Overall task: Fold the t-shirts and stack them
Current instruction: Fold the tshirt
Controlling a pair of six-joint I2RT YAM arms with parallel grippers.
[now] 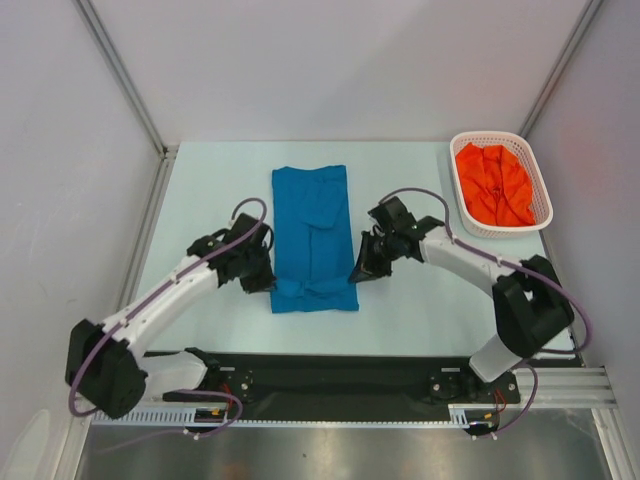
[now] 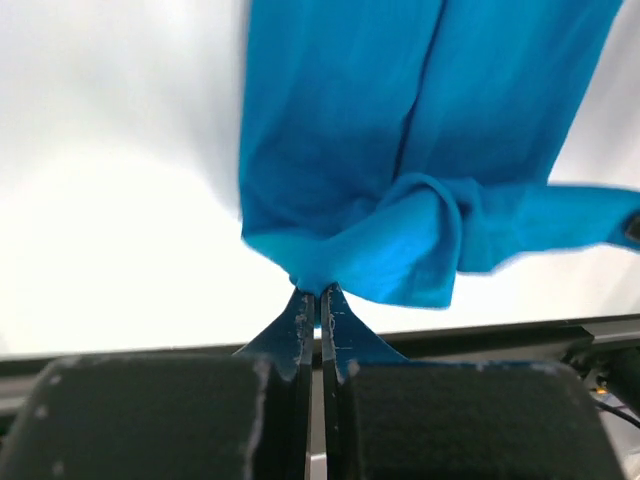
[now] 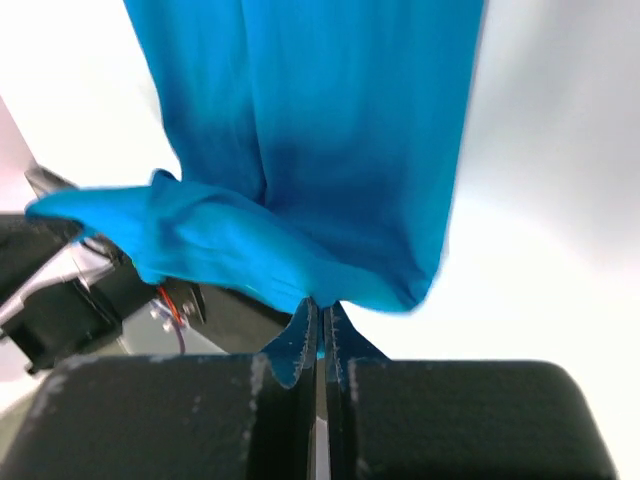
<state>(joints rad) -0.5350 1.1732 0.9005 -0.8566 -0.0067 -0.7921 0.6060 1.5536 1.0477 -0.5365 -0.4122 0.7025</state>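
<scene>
The blue t-shirt (image 1: pixel 312 236) lies as a long narrow strip in the middle of the table, sleeves folded in. My left gripper (image 1: pixel 266 281) is shut on its near left corner; the left wrist view shows the cloth (image 2: pixel 400 160) bunched at the closed tips (image 2: pixel 319 293). My right gripper (image 1: pixel 358 275) is shut on its near right corner; the right wrist view shows the cloth (image 3: pixel 320 150) pinched at the tips (image 3: pixel 322 305). The near edge is lifted a little and crumpled. The orange-red t-shirt (image 1: pixel 494 184) lies crumpled in the white basket.
The white lattice basket (image 1: pixel 541 193) stands at the back right corner. A black rail with the arm bases (image 1: pixel 330 380) runs along the near table edge. White walls close in the table on the left, back and right.
</scene>
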